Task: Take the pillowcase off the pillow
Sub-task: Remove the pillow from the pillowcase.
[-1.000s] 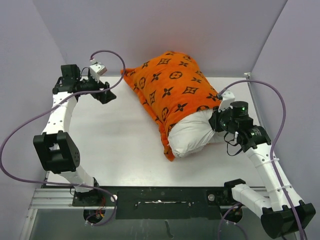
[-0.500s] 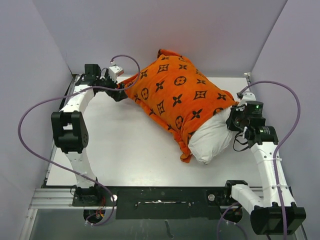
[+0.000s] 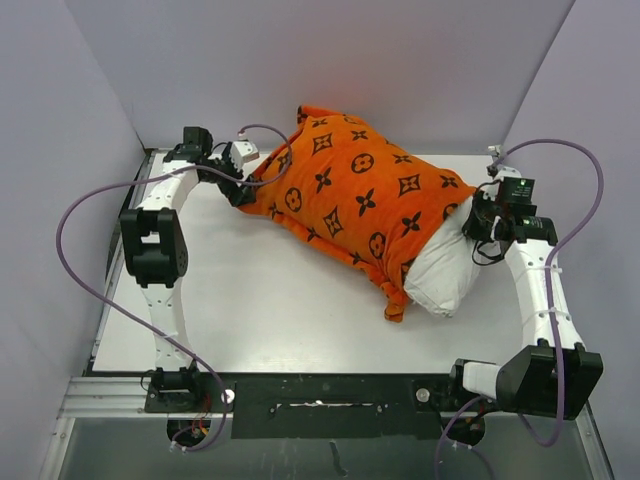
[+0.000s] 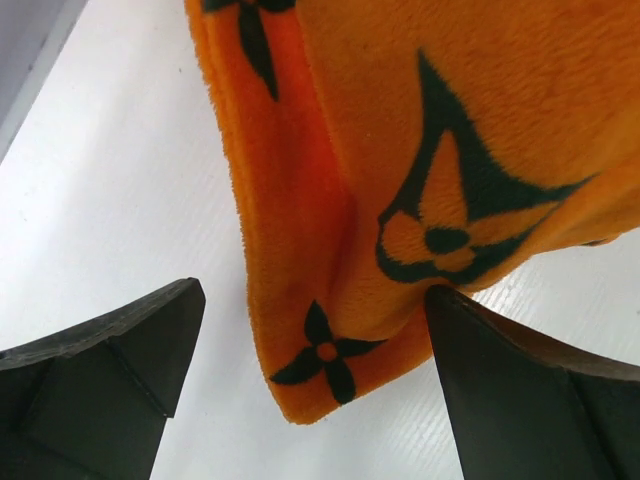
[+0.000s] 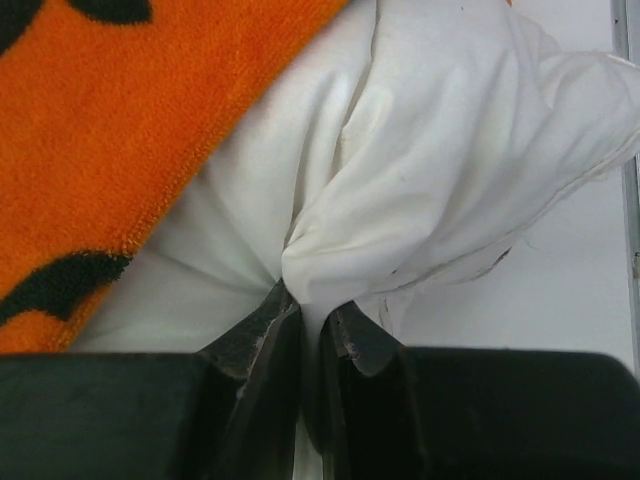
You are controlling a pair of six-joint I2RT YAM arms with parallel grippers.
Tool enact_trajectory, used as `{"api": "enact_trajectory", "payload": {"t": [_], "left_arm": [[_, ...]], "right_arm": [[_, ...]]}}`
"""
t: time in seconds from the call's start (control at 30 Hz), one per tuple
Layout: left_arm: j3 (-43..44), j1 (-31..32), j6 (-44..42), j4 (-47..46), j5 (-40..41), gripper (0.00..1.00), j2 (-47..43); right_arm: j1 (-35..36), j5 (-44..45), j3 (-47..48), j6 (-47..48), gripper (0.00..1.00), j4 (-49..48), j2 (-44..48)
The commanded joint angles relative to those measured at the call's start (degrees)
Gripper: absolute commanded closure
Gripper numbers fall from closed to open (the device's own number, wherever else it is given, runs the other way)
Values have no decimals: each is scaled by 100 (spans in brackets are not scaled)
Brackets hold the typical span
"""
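Pillowcase [image 3: 350,200] holds pillow [image 3: 445,278], white end sticking out, pinched by right tool [image 5: 308,305].

Most of the pillow [image 3: 445,275] hidden inside the pillowcase [image 3: 350,195], only its right end bare.

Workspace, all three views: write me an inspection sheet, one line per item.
Surface: white table, bare apart from the job's things.
Job's things: orange pillowcase lies diagonally and covers most of the pillow; the pillow's white end sticks out at the right.
Clutter: nothing seen.
Grippers: the left gripper is open, with a corner of the pillowcase between its fingers; the right gripper is shut on a pinch of the pillow's white fabric.
Cables: purple cables loop off both arms; the left one arcs close by the pillowcase's far corner.
Surroundings: plain pale walls on three sides.
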State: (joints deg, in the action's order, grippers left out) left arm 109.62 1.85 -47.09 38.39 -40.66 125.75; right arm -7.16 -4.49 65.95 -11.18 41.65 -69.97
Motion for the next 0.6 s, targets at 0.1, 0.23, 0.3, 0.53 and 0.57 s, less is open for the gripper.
{"api": "enact_trajectory", "payload": {"t": [0.1,0.23,0.3,0.53,0.57], "left_arm": [[231,-190,-369,354,-534,23,392],[-117,-189,27,110,-709,82,208],[-426,-252,204,-96,-760,100,-28],[-2176,-808,438,-642,-1216,100,-1577],[-2382,-900,399,-642,-1307,100,-1782]], "right_arm": [[-24,-126,513,-255,64,-394,-414],[118,-80,669,-366,29,-133,-167],[136,-6,722,-416,14,109,251],[241,-645,370,-832,2,1509,1926],[299,-705,233,-940,2,1661,2169]]}}
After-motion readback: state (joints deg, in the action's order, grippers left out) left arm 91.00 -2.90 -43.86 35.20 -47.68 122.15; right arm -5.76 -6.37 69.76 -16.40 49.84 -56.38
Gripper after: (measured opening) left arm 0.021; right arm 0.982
